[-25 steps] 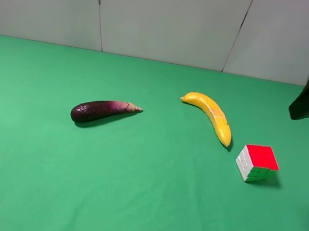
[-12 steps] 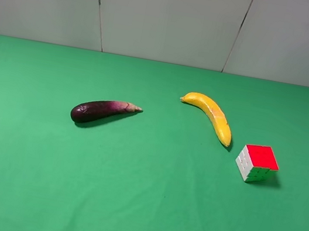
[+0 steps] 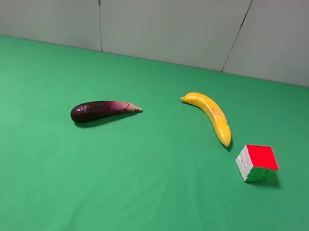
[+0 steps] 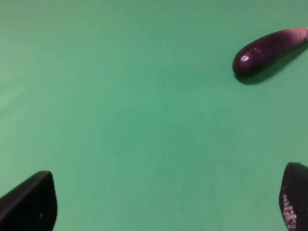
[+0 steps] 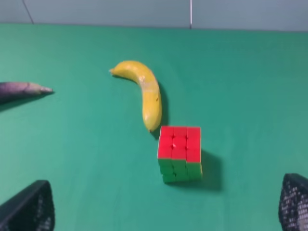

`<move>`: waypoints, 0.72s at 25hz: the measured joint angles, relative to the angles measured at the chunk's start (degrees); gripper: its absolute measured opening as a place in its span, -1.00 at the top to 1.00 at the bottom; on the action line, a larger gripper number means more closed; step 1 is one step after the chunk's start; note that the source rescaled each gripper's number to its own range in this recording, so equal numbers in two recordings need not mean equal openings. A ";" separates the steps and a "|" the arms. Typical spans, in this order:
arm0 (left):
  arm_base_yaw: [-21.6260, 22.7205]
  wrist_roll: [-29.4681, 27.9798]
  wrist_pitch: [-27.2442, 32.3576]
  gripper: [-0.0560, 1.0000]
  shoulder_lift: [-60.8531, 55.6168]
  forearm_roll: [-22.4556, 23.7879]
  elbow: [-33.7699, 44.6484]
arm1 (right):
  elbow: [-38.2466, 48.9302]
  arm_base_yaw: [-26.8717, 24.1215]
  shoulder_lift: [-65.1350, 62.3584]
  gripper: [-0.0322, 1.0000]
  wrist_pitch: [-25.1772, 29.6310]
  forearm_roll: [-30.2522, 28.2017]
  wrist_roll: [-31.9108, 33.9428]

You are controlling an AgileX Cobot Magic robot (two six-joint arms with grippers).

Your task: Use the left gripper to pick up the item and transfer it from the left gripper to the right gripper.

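Resting near the banana [image 3: 209,116], the item [image 3: 257,163] lies beyond both wide-open, empty jaws.

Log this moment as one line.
cube: on cloth, set down | left gripper: open, empty | right gripper: open, empty | handover: done
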 joint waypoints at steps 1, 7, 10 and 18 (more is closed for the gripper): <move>0.00 0.00 0.00 -0.61 0.00 0.00 0.00 | 0.80 0.00 -0.08 -1.00 0.00 0.00 0.00; 0.00 0.00 0.00 -0.61 0.00 0.00 0.00 | 3.52 0.00 -0.14 -1.00 -1.04 0.13 -0.80; 0.00 0.00 0.00 -0.61 0.00 0.00 0.00 | 3.65 0.00 -0.14 -1.00 -1.37 0.19 -0.92; 0.00 0.00 0.00 -0.61 0.00 0.00 0.00 | 3.70 0.00 -0.14 -1.00 -1.45 0.84 -0.94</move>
